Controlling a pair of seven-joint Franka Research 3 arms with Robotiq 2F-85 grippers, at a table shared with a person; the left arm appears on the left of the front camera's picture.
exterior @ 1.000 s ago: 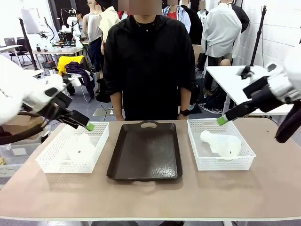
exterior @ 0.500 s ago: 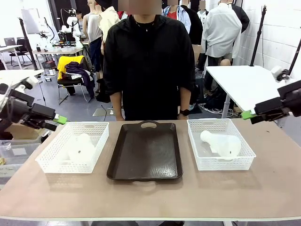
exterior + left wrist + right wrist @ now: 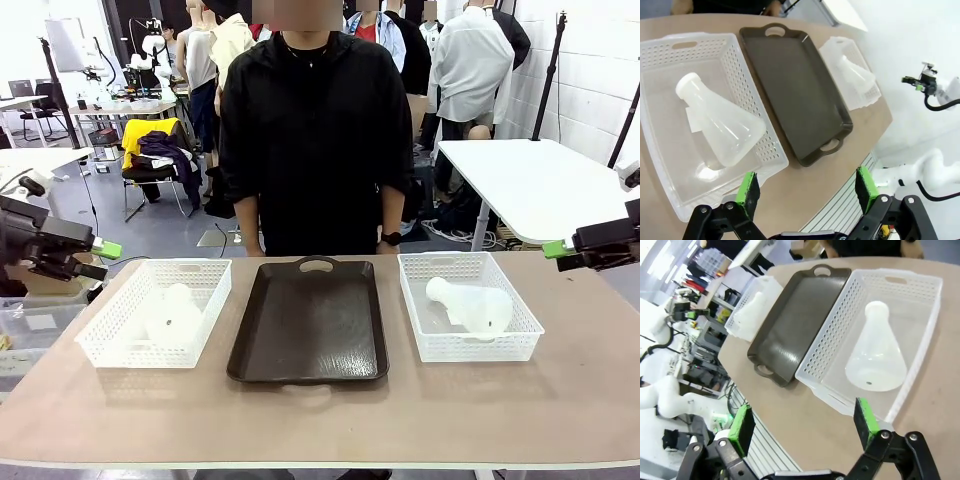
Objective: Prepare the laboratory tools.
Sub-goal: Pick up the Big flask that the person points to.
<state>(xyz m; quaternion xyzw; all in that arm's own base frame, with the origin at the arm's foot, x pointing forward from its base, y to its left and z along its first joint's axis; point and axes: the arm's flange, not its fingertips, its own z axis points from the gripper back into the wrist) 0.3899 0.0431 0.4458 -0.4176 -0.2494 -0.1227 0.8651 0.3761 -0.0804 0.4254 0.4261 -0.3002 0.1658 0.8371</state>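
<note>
Two flasks are counted, one to each basket. The left flask [image 3: 170, 315] is laid on its side in the left basket [image 3: 150, 358], and the right flask [image 3: 470, 305] is laid on its side in the right basket [image 3: 480, 352]. Two white mesh baskets are thus counted. Between them one dark tray [image 3: 310, 320] is set lengthwise, with nothing on it. All three are rested on the tan table [image 3: 320, 420], the baskets close beside the tray and not touching it.

In the front view the left flask is seen only as a pale shape with its base toward the camera. In the left wrist view its cone, short neck and round mouth are made plain, the mouth turned toward the basket's handle end. In the right wrist view the right flask is shown from above, with a small dark spot near its base. Both cut-out handles of the tray are shown in the wrist views.

Two grippers are counted. The left gripper [image 3: 98, 258] is held off the table's left end, and the right gripper [image 3: 560, 257] near its right end. Each is well apart from its basket. In each wrist view the green-padded fingers are spread wide with nothing between them.

One person [image 3: 315, 130] in a black top is seen standing at the far side, behind the tray.
</note>
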